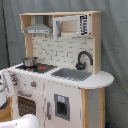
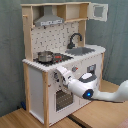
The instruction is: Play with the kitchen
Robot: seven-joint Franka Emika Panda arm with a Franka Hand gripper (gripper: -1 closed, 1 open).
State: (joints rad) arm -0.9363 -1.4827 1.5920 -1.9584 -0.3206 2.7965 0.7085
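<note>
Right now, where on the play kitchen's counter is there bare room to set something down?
Best patch: the rounded counter end, just past the sink and faucet; it looks bare. The stovetop is partly taken by the small pot. Crowded: the knob panel in front, where the end effector sits in the second exterior view.
</note>
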